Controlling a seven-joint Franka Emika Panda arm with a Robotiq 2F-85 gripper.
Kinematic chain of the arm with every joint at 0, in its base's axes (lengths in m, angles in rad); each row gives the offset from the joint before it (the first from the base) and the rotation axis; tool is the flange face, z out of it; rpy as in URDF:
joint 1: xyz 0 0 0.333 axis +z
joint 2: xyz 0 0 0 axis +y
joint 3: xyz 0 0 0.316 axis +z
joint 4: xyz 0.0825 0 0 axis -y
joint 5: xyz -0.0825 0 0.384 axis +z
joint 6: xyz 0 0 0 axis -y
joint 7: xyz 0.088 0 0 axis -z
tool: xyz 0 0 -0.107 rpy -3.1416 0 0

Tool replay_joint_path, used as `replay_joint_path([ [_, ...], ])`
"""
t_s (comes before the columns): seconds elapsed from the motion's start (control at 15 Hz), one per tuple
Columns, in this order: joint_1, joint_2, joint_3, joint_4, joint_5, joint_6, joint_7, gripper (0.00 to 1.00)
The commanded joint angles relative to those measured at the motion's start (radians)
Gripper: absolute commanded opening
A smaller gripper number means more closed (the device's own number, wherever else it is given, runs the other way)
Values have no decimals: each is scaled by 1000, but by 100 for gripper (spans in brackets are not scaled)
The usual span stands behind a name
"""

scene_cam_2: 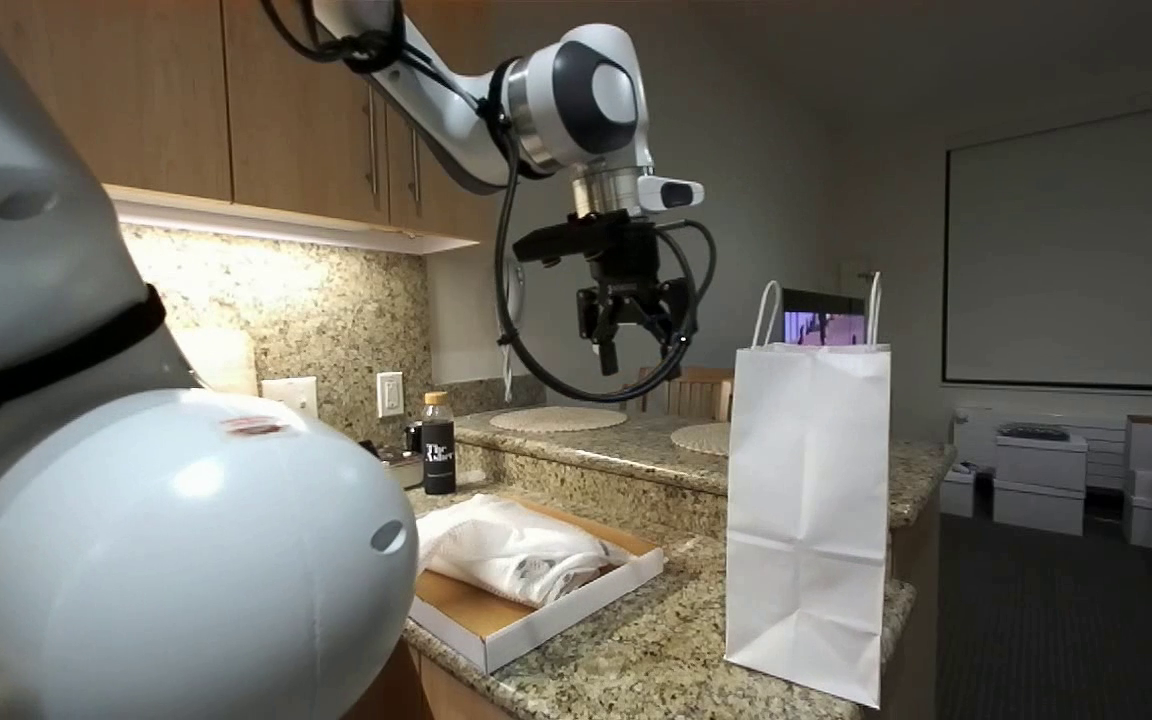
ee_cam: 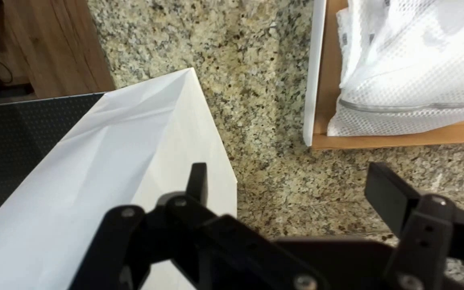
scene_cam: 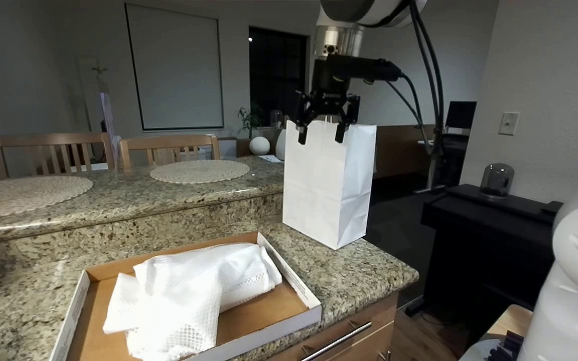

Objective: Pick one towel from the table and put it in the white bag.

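White bag (scene_cam_2: 806,520), right half of exterior view, near bench (scene_cam_2: 656,640) edge; we reckon tool (scene_cam_2: 641,365), jaws apart, empty, might topple it swinging low.

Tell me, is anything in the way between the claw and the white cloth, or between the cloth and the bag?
Nothing visible stands between the open gripper and the white cloth. Toward the white bag, the tray's low wall and the bag's tall side are in the way; the cloth probably needs lifting over both.
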Motion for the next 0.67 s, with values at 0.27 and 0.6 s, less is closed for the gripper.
replay_joint_path([
  [0.27,128,50,162,16,53,107,101,100],
  [0.6,189,247,222,60,98,248,100,100],
])
